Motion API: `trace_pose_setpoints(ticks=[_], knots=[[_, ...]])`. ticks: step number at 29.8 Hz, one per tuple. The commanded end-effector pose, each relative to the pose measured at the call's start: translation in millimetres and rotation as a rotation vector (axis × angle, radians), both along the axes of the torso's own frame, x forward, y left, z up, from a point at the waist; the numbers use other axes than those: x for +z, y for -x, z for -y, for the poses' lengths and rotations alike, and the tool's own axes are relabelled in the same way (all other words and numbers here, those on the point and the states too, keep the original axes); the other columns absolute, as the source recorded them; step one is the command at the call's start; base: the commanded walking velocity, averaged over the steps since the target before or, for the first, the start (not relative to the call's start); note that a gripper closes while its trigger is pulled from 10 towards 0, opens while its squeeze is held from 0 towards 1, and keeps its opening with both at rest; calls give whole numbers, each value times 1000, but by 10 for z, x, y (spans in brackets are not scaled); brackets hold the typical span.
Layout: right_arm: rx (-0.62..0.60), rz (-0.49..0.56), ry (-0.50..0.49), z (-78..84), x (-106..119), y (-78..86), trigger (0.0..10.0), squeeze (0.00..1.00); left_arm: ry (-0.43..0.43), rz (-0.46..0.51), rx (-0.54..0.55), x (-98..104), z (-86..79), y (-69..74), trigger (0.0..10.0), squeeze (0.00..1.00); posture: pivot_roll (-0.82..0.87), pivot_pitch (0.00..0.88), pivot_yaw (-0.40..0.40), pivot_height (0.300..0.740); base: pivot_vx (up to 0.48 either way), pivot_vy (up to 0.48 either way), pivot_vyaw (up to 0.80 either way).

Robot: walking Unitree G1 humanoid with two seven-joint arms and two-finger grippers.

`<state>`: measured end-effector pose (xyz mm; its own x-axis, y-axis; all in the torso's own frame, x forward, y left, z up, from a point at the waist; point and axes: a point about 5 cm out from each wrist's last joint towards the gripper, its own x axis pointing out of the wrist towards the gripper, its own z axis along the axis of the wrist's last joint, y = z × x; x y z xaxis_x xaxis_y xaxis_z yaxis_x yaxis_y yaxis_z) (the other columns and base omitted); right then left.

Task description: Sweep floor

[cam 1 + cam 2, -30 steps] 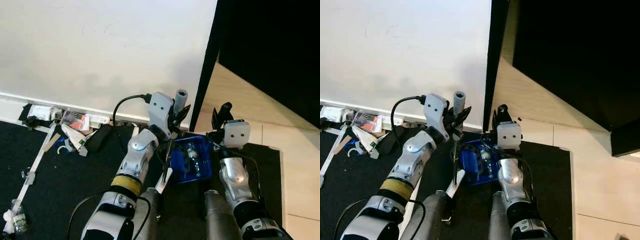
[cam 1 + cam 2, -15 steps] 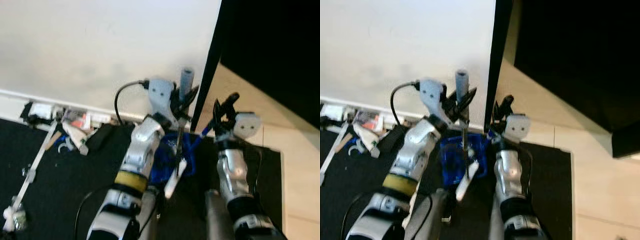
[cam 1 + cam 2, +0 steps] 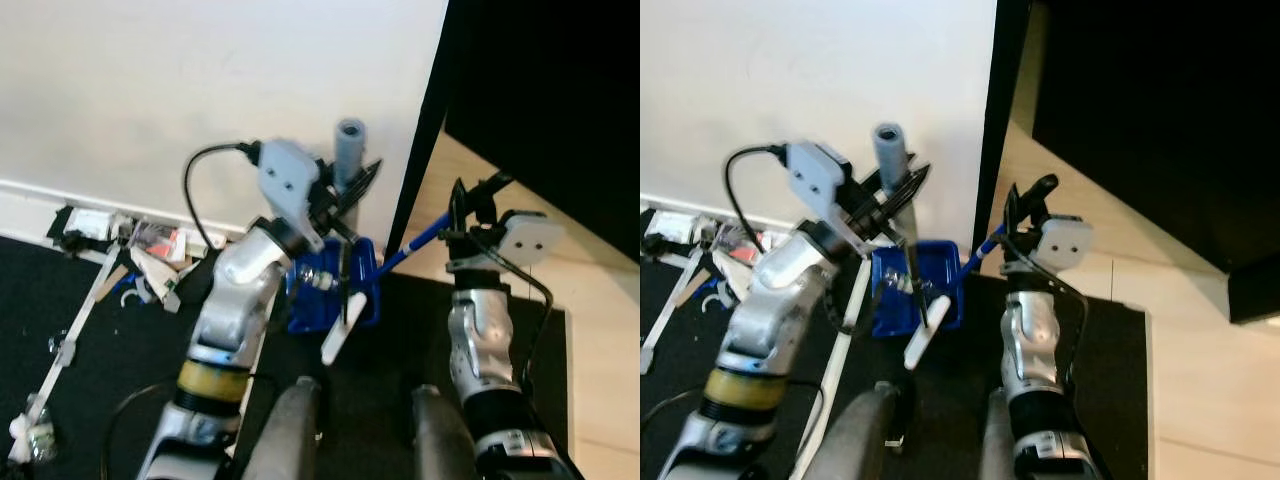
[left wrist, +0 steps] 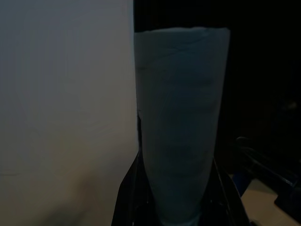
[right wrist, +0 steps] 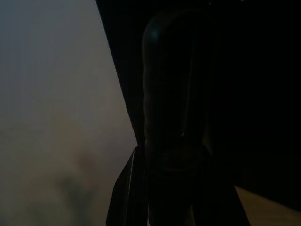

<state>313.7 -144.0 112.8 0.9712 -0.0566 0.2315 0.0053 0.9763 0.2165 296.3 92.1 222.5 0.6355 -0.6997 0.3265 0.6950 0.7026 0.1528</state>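
Left gripper (image 3: pixel 345 200): raised before the white wall (image 3: pixel 150 90), its black fingers closed around the grey-capped broom handle (image 3: pixel 349 150); the left wrist view shows the grey grip seated between the two fingers.
Broom: the shaft runs down from the left gripper, in front of the dustpan, to a white part at its lower end (image 3: pixel 337 338) above the dark carpet (image 3: pixel 80 380). The bristles cannot be made out.
Right gripper (image 3: pixel 480 205): raised beside the black door frame (image 3: pixel 420 160), fingers clamped on the dark top of the dustpan handle (image 3: pixel 428 238), whose blue shaft slants down to the pan.
Dustpan (image 3: pixel 335 300): blue, resting on the carpet near the skirting board, between the two arms; small items lie inside it.
Litter (image 3: pixel 150 255): a heap of wrappers and scraps on the carpet against the skirting board, to the robot's left and apart from the dustpan. A small bottle (image 3: pixel 35 440) lies further out on the carpet.
Step in hand: judged as repositioning of both tools between sweeps.
Next move: likely calls for setting the pan mouth toward the heap, lowering the broom behind the litter and drawing it into the pan.
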Motion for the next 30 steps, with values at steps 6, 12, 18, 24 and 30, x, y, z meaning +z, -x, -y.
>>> trace_pose_setpoints(ticks=[6,12,18,24,30], knots=[[-85,-39,-9,168,-85,9,10000,0,80,-10,-36,322,-271,204,10000,161,170,150,107,740,0,0,0],[-131,-35,-28,300,-59,-21,10000,0,117,-24,35,388,-423,267,10000,161,176,123,114,740,0,0,0],[-213,-25,-116,483,-31,-18,10000,0,16,-36,483,132,-674,242,10000,165,163,94,125,740,0,0,0],[-228,10,-68,586,33,104,10000,0,11,-182,675,16,-862,114,10000,0,140,73,113,740,0,0,0],[-219,-4,-39,629,-9,172,10000,0,74,-216,717,22,-900,38,10000,0,123,75,110,740,0,0,0]])
